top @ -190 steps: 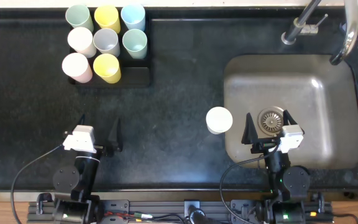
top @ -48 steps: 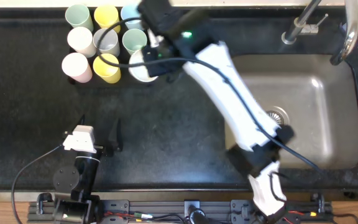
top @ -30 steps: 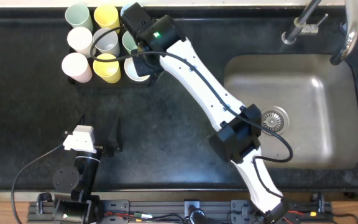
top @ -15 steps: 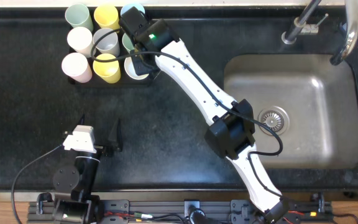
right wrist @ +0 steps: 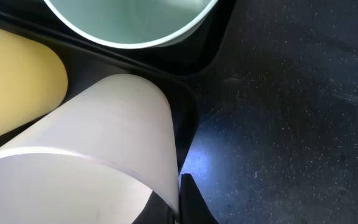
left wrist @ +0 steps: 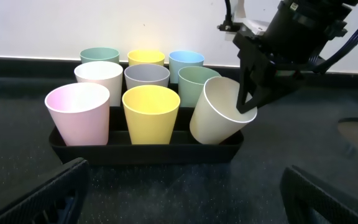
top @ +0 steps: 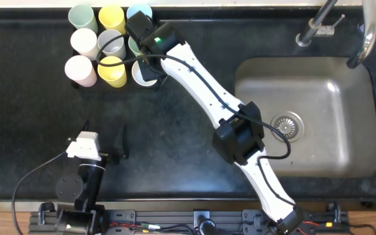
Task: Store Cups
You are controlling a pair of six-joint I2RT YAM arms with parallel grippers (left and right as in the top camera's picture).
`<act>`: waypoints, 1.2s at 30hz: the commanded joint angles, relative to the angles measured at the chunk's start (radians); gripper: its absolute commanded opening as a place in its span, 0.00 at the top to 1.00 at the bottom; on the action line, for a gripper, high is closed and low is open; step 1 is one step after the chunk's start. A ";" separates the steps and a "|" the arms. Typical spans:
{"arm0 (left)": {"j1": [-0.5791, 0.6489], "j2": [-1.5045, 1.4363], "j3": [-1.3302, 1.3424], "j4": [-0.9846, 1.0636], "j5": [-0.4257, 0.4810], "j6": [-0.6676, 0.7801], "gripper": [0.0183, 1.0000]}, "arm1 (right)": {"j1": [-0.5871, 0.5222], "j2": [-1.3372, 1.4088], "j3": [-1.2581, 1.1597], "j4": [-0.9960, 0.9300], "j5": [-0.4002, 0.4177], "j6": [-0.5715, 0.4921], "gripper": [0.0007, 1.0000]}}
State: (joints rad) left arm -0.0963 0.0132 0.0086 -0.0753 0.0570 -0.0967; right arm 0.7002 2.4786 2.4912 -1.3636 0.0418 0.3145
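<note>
On the countertop tray (left wrist: pixel 142 153), right end effector (left wrist: pixel 248 103) grips tilted cup (left wrist: pixel 215 119).

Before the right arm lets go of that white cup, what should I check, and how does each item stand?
1. Grip: the right gripper pinches the rim of the white cup: ok.
2. Cup base inside the tray, front corner slot: ok.
3. Cup upright: not ok, it leans away from the yellow cup beside it.
4. Cup bottom seated flat: cannot tell, the tray wall hides it.
5. Idle left gripper open, well away from the tray: ok.
</note>
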 commanded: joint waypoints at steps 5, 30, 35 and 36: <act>0.001 -0.006 -0.001 -0.005 0.009 0.018 0.00 | 0.002 0.003 0.030 0.002 0.008 0.008 0.90; 0.001 -0.006 -0.001 -0.005 0.009 0.018 0.00 | -0.194 -0.463 0.030 -0.107 0.037 -0.188 0.13; 0.001 -0.006 -0.001 -0.005 0.009 0.018 0.00 | -0.312 -0.571 -0.051 -0.149 0.037 -0.261 0.06; 0.001 -0.006 -0.001 -0.005 0.009 0.018 0.00 | -0.333 -0.607 -0.100 -0.130 0.036 -0.280 0.06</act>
State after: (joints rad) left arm -0.0963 0.0132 0.0086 -0.0753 0.0570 -0.0967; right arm 0.3958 1.9190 2.4725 -1.5036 0.0757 0.1097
